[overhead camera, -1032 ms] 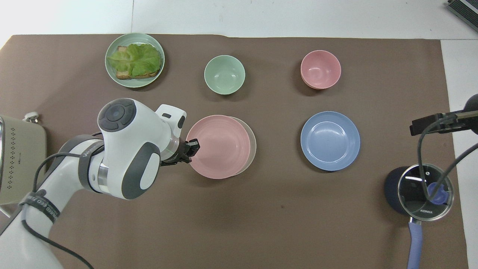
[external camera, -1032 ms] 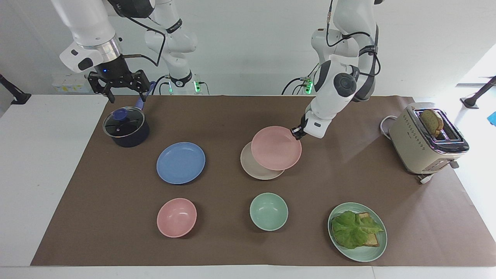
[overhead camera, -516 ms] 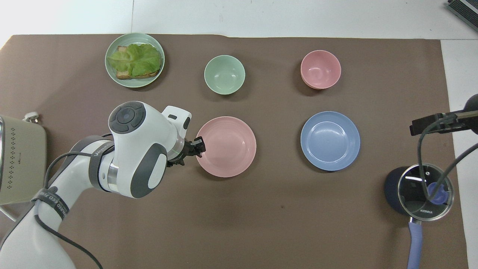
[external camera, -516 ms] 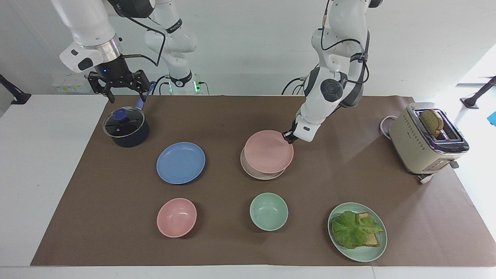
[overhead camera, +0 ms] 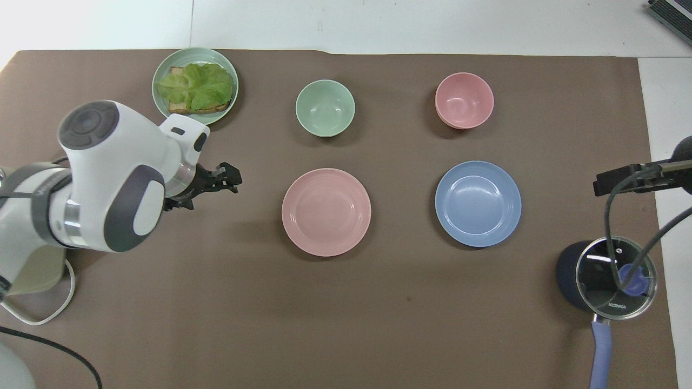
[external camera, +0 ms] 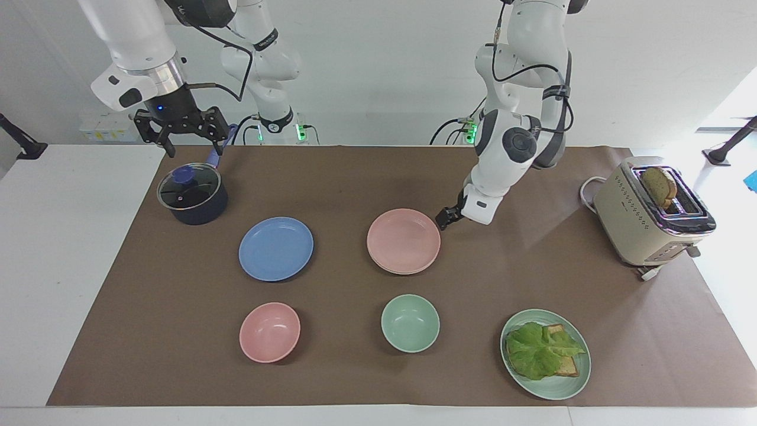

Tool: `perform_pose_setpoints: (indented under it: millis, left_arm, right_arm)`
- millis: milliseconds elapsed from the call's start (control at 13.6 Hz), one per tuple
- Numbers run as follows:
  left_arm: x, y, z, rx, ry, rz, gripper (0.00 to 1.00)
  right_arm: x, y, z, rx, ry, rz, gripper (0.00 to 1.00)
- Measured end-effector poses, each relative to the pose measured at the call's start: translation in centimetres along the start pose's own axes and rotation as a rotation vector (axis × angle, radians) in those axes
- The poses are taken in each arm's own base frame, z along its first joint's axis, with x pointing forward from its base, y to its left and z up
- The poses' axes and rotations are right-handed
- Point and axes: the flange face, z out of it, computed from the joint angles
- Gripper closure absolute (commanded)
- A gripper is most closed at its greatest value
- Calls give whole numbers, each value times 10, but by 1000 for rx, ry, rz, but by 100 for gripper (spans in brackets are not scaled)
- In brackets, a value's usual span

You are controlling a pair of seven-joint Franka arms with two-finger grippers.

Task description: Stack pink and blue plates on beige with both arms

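Beside the round pale pink plate (external camera: 404,239) stacked on the cream-beige plate (external camera: 408,271), my left fingers (external camera: 445,216) hang open and empty; my right fingers (external camera: 180,131) wait open over the lidded dark pot (external camera: 193,194).

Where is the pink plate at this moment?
The pink plate lies on the beige plate mid-table, beside the blue plate and nearer to the robots than the green bowl.

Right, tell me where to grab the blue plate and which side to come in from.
Grip the blue plate by its raised rim: it lies flat and shallow, so only the edge offers a pinch. Probably take the rim nearest the pot, since the open right gripper hangs over that pot. The pink plate beside it leaves that edge free.
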Motion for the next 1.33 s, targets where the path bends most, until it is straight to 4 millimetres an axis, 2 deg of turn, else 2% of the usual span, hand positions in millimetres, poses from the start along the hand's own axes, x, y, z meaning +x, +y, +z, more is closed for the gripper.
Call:
perform_pose_setpoints:
  millis: [147,295,442,590,737,959,1180,1327]
  left_arm:
    - [21,-40,-49,30,25,89,0]
    - [30,-73,-87,70,29,160,0]
    - [31,-91,-119,84,31,213,0]
    - [27,-97,-143,84,45,248,0]
    - [21,-105,-160,80,65,265,0]
    - [17,-115,-170,79,70,260,0]
    - [17,-115,-169,78,70,260,0]
    - [17,-117,-170,78,70,256,0]
  right_arm:
    - [0,0,0,0,0,0,0]
    - [1,0,0,0,6,0,0]
    - [1,0,-1,-1,9,0,0]
    - [4,0,0,-2,29,0,0]
    - [8,0,7,-4,54,-1,0]
    - [15,0,32,-4,68,-3,0]
    - [21,-1,74,-2,67,-5,0]
    - [29,-2,120,2,80,-8,0]
